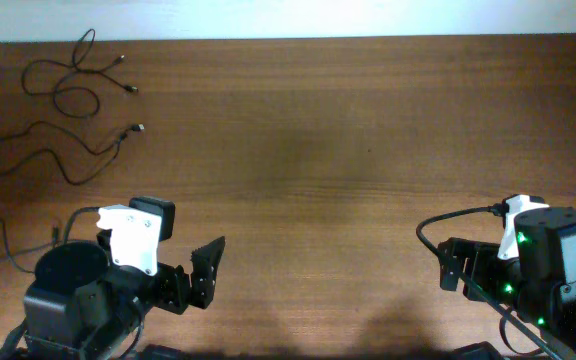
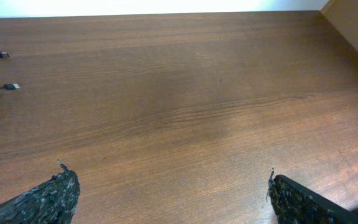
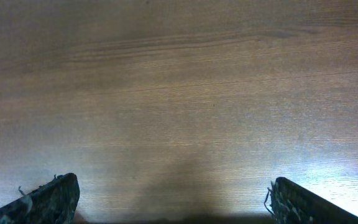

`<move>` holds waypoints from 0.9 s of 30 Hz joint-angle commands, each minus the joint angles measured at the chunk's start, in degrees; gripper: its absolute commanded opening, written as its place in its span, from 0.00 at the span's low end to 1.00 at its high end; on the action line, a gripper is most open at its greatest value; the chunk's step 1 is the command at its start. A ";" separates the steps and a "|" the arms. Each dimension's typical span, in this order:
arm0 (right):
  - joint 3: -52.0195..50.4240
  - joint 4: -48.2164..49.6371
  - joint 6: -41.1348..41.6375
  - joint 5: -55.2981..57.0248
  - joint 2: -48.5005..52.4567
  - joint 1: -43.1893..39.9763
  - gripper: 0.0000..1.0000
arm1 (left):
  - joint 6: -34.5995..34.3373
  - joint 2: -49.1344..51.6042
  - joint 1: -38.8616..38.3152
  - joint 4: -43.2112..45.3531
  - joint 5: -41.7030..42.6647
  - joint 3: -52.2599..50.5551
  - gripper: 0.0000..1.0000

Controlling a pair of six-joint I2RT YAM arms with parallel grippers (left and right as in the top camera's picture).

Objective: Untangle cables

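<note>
Splayed fingers (image 2: 42, 200), loose cables (image 1: 65, 98) far left.

Table (image 1: 368, 150): brown wood grain, smooth, faint sheen. Cables (image 1: 56, 98): matt black sheath, silvery plug tips. Left gripper (image 2: 166, 171): fingers (image 2: 51, 198) black, rough-textured.

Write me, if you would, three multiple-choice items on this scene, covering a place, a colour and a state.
1. Where do the cables lie on the table?
A. Near its far left corner
B. At its centre
C. At its near right edge

2. What colour are the cables?
A. White
B. Black
C. Red

3. How is the left gripper?
A. Shut on a cable
B. Open, holding nothing
C. Shut, empty

Answers:
1 A: in the overhead view the strands sprawl at the top left.
2 B: every cord is black, some with silver-tipped plugs.
3 B: its jaws stand wide apart over bare wood.
</note>
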 commanded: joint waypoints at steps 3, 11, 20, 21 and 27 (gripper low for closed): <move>-0.35 -0.13 -0.37 0.92 0.04 0.24 0.99 | -0.13 -0.02 0.13 0.11 -0.61 -0.48 0.99; -0.39 -0.13 -0.37 0.92 0.02 0.20 0.99 | -0.13 -0.02 0.13 0.11 -0.61 -0.48 0.99; -0.39 -0.13 -0.37 0.90 -1.66 0.20 0.99 | -0.13 -0.02 0.13 0.11 -0.61 -0.48 0.99; -0.39 -0.13 -0.37 0.90 -2.21 0.20 0.99 | -0.13 -0.02 0.13 0.11 -0.61 -0.48 0.99; -0.39 -0.15 -0.37 0.90 -6.38 -0.72 0.99 | -0.13 -0.02 0.13 0.11 -0.61 -0.48 0.99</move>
